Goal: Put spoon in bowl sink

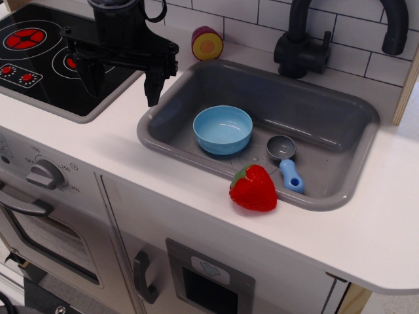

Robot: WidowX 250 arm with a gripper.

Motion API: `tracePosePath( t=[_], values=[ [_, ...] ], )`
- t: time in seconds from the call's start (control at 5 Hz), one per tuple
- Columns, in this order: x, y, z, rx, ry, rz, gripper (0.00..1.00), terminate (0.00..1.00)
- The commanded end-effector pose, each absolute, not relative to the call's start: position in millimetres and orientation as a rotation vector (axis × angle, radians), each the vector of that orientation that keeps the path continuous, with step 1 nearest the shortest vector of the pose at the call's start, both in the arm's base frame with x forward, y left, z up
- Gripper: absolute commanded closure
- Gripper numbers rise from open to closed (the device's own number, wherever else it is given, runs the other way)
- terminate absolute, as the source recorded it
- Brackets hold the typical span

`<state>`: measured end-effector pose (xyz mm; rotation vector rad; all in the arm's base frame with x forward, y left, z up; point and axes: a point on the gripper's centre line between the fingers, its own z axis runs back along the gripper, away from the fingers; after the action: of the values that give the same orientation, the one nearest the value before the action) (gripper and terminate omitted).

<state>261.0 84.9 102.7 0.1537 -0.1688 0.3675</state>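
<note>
Nearest: red strawberry [253,188] on white surface [366,222], touching sink [357,131] front rim. Just behind it, inside sink at front right, spoon [286,161] lies flat: grey scoop away from cam, blue handle toward front rim. Left of spoon, bowl [222,129] sits upright in basin, apart from it, w/ nothing inside. Further back-left, end effector [122,84] hangs over stovetop [39,55] edge, fingers wide apart, holding nothing. Far: black faucet [308,39], yellow-pink toy [207,43] by wall.
</note>
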Motion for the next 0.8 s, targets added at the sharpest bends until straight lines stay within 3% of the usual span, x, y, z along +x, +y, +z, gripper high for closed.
tracePosePath(
  t=[0.0,0.4,0.6],
  values=[
    [261.0,84.9,102.7,0.154,-0.169,0.368,0.0,0.0],
    [299.8,27.5,92.6,0.145,-0.197,0.608,0.0,0.0],
    [318.0,-6.0,85.7,0.093,-0.186,0.68,0.0,0.0]
  ],
)
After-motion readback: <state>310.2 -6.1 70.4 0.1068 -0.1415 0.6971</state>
